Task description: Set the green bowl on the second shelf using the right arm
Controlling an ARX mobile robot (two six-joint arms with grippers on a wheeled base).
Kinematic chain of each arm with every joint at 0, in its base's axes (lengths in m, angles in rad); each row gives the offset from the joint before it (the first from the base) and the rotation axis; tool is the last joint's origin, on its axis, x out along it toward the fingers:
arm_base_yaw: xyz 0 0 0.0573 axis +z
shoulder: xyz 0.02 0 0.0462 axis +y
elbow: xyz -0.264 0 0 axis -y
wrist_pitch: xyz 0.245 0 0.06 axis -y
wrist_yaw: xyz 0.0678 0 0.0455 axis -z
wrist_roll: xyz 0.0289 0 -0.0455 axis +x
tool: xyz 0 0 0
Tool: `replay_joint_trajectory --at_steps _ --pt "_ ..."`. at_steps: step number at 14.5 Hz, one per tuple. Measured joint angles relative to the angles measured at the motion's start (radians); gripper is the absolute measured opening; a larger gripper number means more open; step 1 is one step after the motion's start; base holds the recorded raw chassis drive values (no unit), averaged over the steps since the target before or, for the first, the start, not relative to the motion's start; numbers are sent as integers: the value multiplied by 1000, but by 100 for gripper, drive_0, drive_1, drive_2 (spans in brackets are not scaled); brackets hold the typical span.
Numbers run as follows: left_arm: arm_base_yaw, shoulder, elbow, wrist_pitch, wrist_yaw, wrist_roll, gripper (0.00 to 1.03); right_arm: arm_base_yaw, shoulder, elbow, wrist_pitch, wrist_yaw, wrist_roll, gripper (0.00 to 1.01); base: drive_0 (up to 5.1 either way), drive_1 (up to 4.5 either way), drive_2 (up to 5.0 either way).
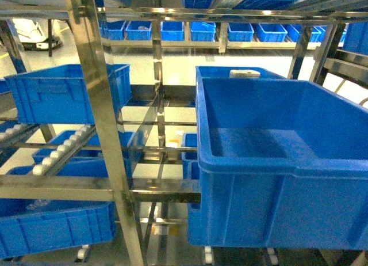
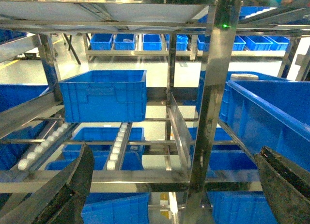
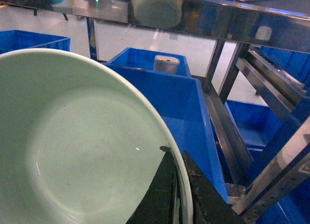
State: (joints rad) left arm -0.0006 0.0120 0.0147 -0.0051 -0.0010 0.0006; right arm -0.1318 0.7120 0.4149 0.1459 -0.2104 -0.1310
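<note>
Right gripper (image 3: 178, 197) pinches the thin rim of the green bowl (image 3: 77, 146) at about five o'clock of the bowl, one dark finger inside the rim and one outside. That bowl fills the left of the right wrist view, hollow side up and tilted, held over the blue bins; nothing lies in it. Left gripper (image 2: 174, 185) stands spread wide, its dark fingers (image 2: 72, 185) at the two lower corners of its own view with nothing between them.

Steel shelving (image 1: 95, 105) with roller rails (image 1: 57, 151) fills the room, over a pale glossy floor (image 1: 144, 59). At twelve o'clock a far row of small blue bins (image 1: 201, 30) lines another rack. At three o'clock of the head view a large blue bin (image 1: 276, 162) sits close and shows only its bare bottom. Just behind it, a second bin (image 3: 145, 61) holds a pale canister (image 3: 166, 65). At nine o'clock another blue bin (image 1: 63, 93) rests on the rails.
</note>
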Motion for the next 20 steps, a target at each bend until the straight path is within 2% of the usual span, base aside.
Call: replay_joint_trajectory --at_steps 9,10,14,16,20 --pt "0 0 0 0 0 0 98 1 2 0 6 0 -1 2 0 0 0" --pt "0 0 0 0 0 0 98 1 19 0 18 0 -9 2 0 0 0" --pt "0 0 0 0 0 0 98 18 148 -13 105 1 -24 2 0 0 0" --pt "0 0 0 0 0 0 98 36 292 -14 220 8 -43 2 0 0 0" --pt "0 0 0 0 0 0 98 69 591 73 370 25 -77 2 0 0 0"
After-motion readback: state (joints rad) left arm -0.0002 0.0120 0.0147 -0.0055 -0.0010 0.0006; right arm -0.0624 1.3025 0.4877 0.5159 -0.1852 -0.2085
